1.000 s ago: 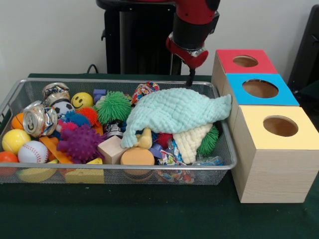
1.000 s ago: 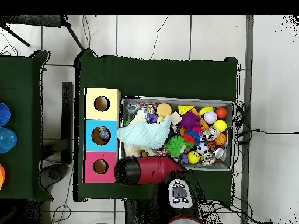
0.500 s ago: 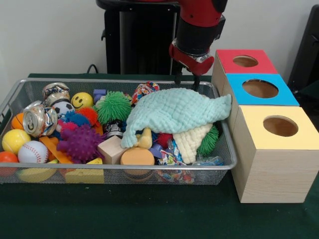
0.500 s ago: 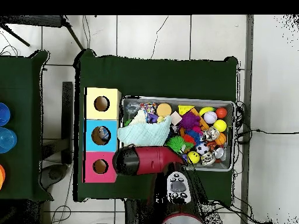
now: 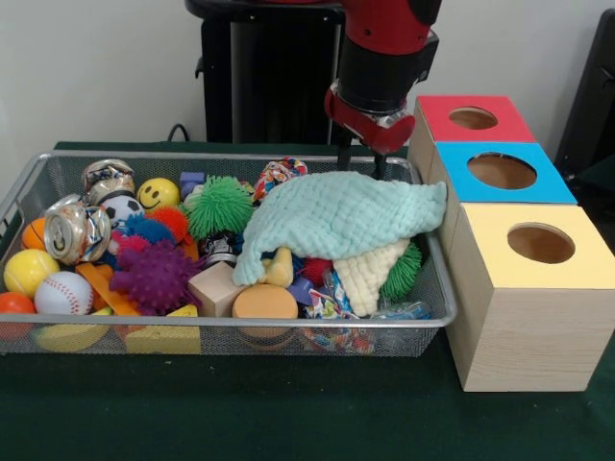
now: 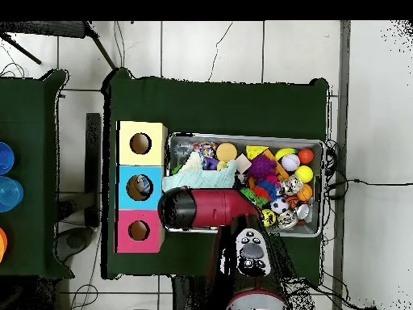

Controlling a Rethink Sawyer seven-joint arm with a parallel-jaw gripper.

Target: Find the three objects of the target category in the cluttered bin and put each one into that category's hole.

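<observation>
The bin (image 5: 29, 182) is holding balls and toys at its left. The mint cloth (image 5: 336, 216) is lying at its right. The gripper (image 5: 359, 161) has been moving over it, fingers seemingly spread, holding nothing, maybe getting ready to grab it.

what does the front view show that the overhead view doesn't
Only the front view shows the gripper just above the mint cloth's far edge, most of that cloth uncovered, and the green spiky ball.

Only the overhead view shows something lying inside the blue box's hole, and the arm covering much of the cloth.

Both show the wire bin, the baseball and the red, blue and yellow boxes.
</observation>
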